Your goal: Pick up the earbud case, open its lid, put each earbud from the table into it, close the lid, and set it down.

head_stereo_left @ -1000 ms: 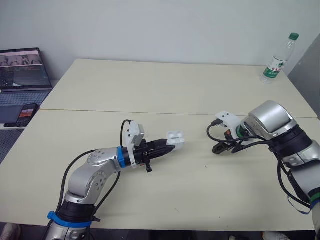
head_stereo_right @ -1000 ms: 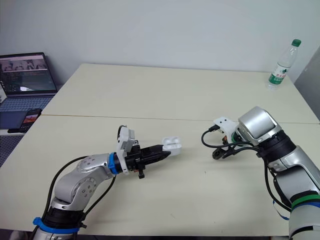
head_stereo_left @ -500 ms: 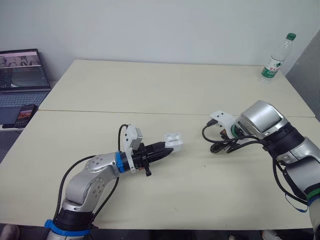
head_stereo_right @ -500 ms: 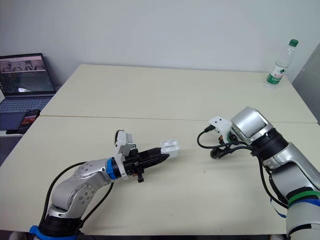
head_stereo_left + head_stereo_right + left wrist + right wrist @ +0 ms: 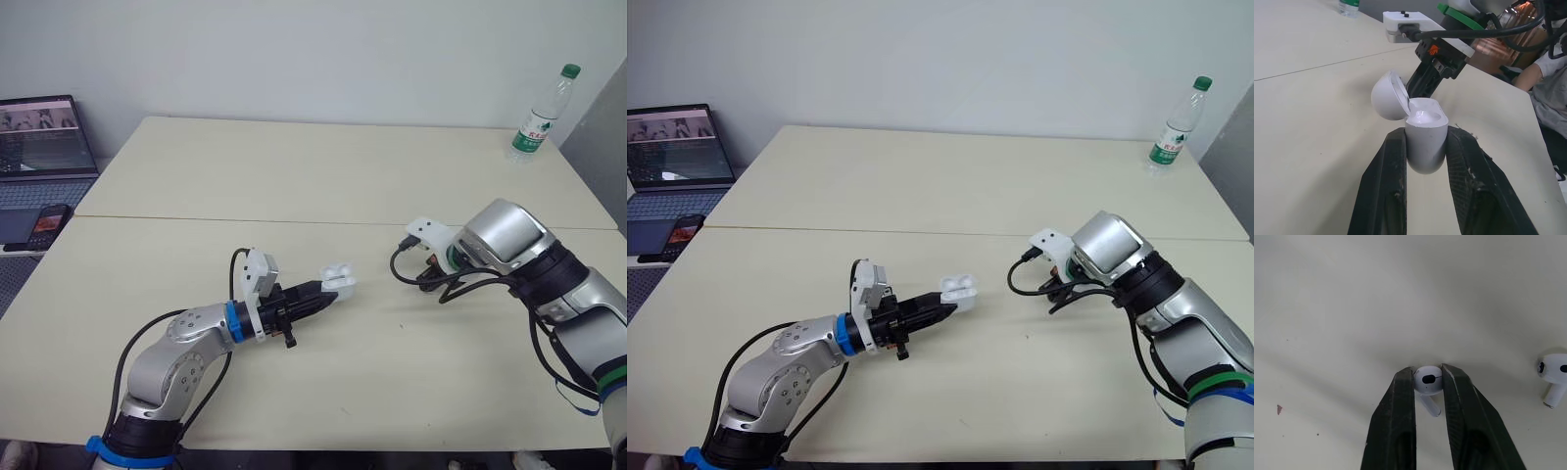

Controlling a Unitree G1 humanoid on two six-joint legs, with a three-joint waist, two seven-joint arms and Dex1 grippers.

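1. Black fingers (image 5: 1382, 186) of the left gripper (image 5: 1426, 133) clamp the glossy white rounded earbud case (image 5: 1424, 147) near the middle of the pale beige table (image 5: 294, 176), with its domed lid (image 5: 1388, 95) hinged open.
2. Right gripper (image 5: 1427, 373) pinches the white stemmed earbud (image 5: 1427, 380) by its head, low at the table. The second white earbud (image 5: 1553, 374) lies nearby, apart from it.
3. Lift straight up with a light, steady pinch, then lower the stem into a well of the case. The smooth bud looks likely to twist or slip.
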